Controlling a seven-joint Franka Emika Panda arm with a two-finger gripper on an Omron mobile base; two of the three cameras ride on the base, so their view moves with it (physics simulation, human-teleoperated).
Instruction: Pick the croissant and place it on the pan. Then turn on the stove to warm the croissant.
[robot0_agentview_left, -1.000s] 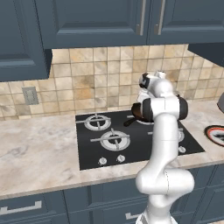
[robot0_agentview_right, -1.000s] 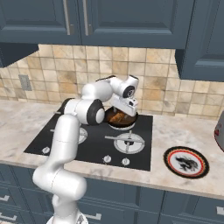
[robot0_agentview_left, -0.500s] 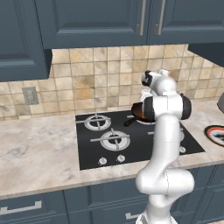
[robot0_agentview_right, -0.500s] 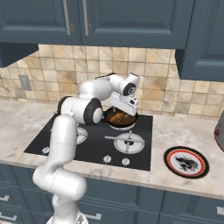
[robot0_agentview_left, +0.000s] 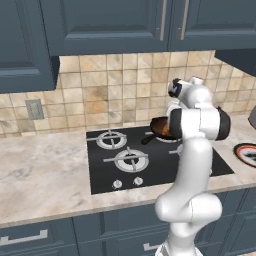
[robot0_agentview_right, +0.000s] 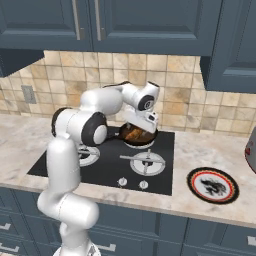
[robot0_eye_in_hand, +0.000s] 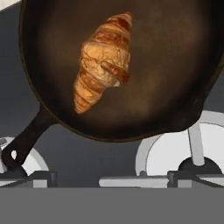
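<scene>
The croissant (robot0_eye_in_hand: 104, 61) lies flat inside the pan (robot0_eye_in_hand: 175, 87), nearer the side where the handle comes off, and the pan sits on the burner at the back right of the stove (robot0_agentview_left: 107, 175), toward the wall edge of the bench (robot0_agentview_left: 40, 175). The end effector (robot0_agentview_right: 141, 123) hangs just above the pan with its jaws spread wide and nothing in them.

What worries me is the reach to the knobs (robot0_agentview_right: 132, 183) at the stove's front edge. The arm arches over the pan, so a low sweep could clip the rim or handle and shift it off the grate. Wide jaws could also slip off such a small knob.

The croissant looks golden-brown, ridged, crescent-ended, intact.
</scene>
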